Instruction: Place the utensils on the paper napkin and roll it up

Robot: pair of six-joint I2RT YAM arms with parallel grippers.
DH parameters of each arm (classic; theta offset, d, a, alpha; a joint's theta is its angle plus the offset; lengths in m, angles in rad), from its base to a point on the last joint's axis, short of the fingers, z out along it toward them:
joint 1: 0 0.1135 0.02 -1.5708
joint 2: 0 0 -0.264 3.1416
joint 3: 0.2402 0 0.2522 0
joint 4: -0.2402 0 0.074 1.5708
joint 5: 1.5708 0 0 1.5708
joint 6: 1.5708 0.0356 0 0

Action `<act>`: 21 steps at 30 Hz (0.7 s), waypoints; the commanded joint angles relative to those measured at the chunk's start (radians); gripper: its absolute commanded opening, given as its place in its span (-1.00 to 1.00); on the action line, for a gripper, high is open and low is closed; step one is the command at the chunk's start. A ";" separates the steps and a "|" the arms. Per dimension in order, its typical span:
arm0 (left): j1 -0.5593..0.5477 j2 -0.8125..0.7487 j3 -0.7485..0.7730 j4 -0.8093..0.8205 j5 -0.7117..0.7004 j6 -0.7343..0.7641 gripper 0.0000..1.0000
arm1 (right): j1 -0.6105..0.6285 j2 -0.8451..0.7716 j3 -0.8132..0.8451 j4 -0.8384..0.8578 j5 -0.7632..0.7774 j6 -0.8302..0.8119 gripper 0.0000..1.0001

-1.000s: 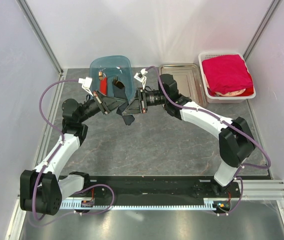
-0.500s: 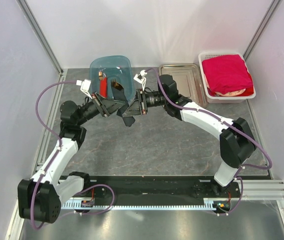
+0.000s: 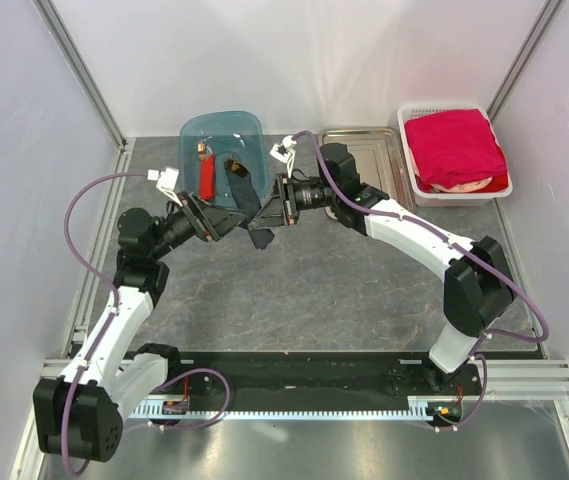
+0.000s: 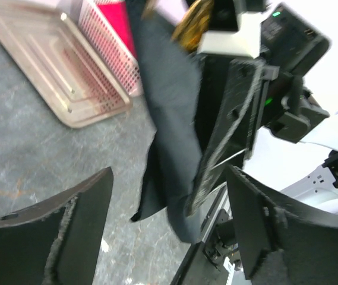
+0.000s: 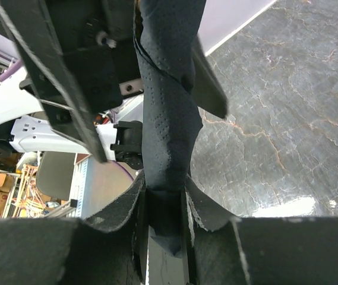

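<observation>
Release on the left, within the last second: left gripper (image 4: pixel 167 178) gone from a tight close to jaws spread wide with nothing gripped, and drawn back a little toward its own side of the grey marbled table (image 3: pixel 294 290).

Rolled black paper napkin (image 5: pixel 167 113) now carried by one arm only, just in front of the translucent teal plastic tub (image 3: pixel 222 128). Clamped partway along by the right gripper (image 5: pixel 166 217), jaws narrowed hard onto the roll, same grip as a second ago. Twisted into a slim tube, loose flaps sticking out at the side. Lower flap well above the table, not touching.

Slim gold-coloured metal utensils (image 4: pixel 193 21) peeking from the upper end of the roll in the left wrist view; cannot tell how many inside.

Thick red-bodied tool (image 3: pixel 207 175) lying in the tub, apart from the bundle. Shallow steel tray (image 3: pixel 369 160) and white mesh basket (image 3: pixel 414 180) of red folded cloth (image 3: pixel 456 145) well off to the right.

Judgement for the task: rolling apparently finished, bundle handed over to a single grip; probably left to do, only setting it down. Risk: outer wrap unwinding or utensils sliding out, given the single hold.
</observation>
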 commanded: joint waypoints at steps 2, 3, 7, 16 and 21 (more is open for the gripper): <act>0.006 -0.001 -0.022 0.001 0.001 0.013 0.73 | -0.001 -0.052 0.043 0.067 -0.029 0.013 -1.00; 0.006 0.005 -0.026 0.013 0.023 0.004 0.76 | -0.001 -0.052 0.040 0.071 -0.031 0.017 -1.00; 0.006 0.014 -0.040 0.081 0.041 -0.052 0.68 | 0.002 -0.052 0.034 0.090 -0.038 0.031 -1.00; -0.007 0.071 -0.040 0.236 0.072 -0.153 0.24 | 0.014 -0.046 0.026 0.111 -0.044 0.042 -1.00; -0.017 0.080 -0.045 0.257 0.072 -0.167 0.14 | 0.016 -0.038 0.027 0.131 -0.050 0.056 -1.00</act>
